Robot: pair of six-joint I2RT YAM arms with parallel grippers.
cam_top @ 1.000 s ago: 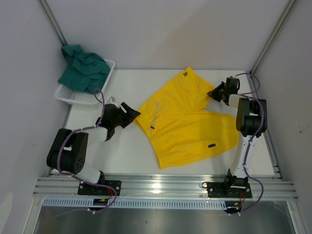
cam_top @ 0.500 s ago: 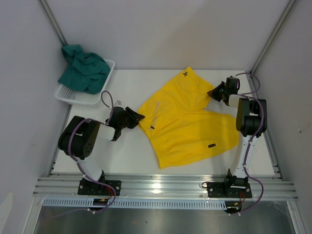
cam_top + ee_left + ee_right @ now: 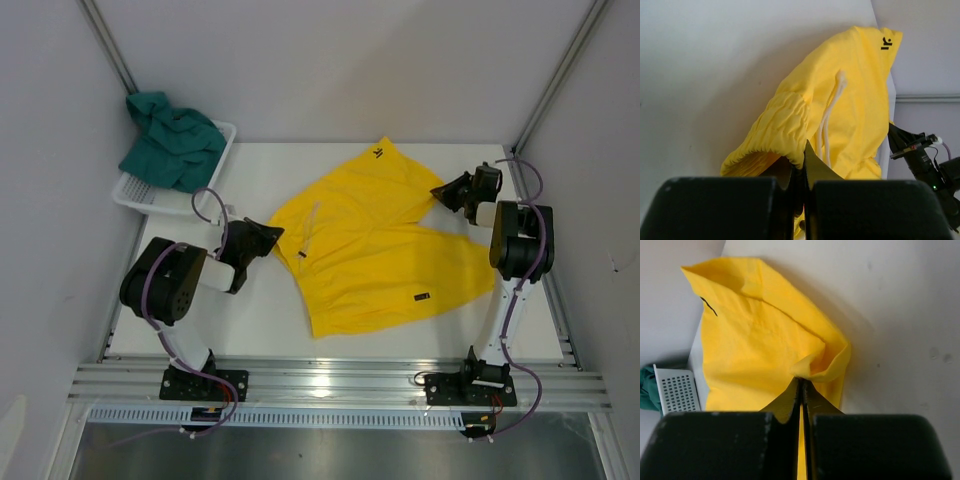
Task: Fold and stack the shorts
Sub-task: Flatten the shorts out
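The yellow shorts, of soft, smooth fabric with a gathered elastic waistband, are spread almost flat on the white table between the two grippers. The waistband edge is pinched in the left gripper, whose jaws are closed on the fabric. A pale drawstring is seen just beyond its fingertips. The legs are pointed away from it, toward the right gripper, which is clamped on a crumpled fold at the shorts' edge. The long axis is laid from one gripper to the other. The teal shorts are heaped, crumpled, in the white perforated basket, well beyond the left gripper.
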